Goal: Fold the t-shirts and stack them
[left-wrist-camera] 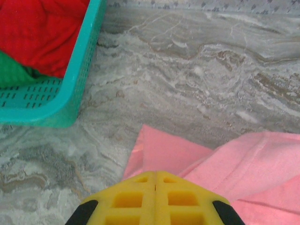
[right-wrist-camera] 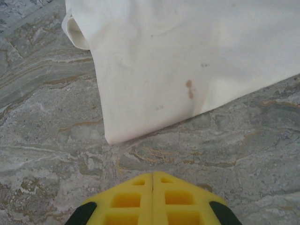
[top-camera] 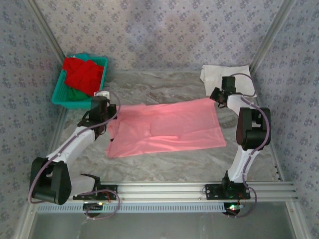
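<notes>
Where the basket (left-wrist-camera: 86,56) stands, red t-shirts (left-wrist-camera: 42,33) cover a green t-shirt (left-wrist-camera: 11,70).

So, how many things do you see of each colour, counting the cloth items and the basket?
pink shirt: 1
white shirt: 1
teal basket: 1
red cloth, in the basket: 1 heap (the pieces cannot be told apart)
green cloth, in the basket: 1
Total: 5

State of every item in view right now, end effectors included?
Pink shirt: spread on table, left edge rumpled.
White shirt: folded, far right.
Basket: upright, far left, loaded.
Red shirt: crumpled inside it, on top.
Green shirt: under the red one.
Left end effector: shut, at the pink corner.
Right end effector: shut, facing the white one.
</notes>
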